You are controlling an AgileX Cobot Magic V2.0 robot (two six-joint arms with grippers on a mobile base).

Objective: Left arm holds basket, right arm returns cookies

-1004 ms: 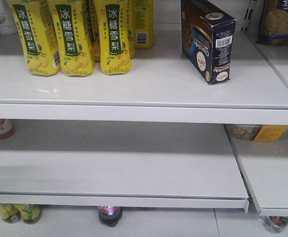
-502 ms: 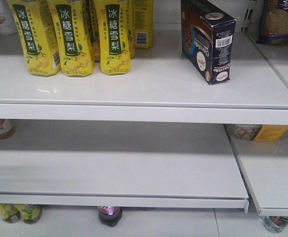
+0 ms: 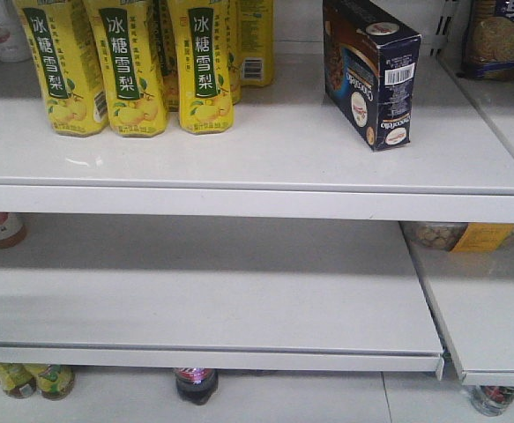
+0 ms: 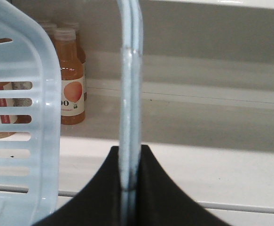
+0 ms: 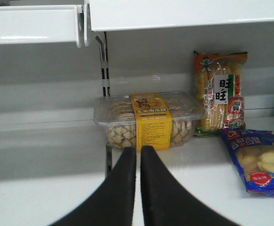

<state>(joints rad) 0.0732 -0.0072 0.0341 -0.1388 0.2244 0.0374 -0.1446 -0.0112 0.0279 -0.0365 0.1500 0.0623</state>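
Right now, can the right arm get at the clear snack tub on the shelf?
Probably yes: the right pincer, jaws closed and empty, points at the snack tub with bare shelf between. It would need to open first.

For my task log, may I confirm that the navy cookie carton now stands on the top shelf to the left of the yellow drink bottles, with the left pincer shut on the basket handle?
Not quite: the front-facing view shows the cookie carton standing to the right of the yellow drink bottles, not the left. The rest holds: it is on the top shelf, and the left pincer is shut on the basket handle.
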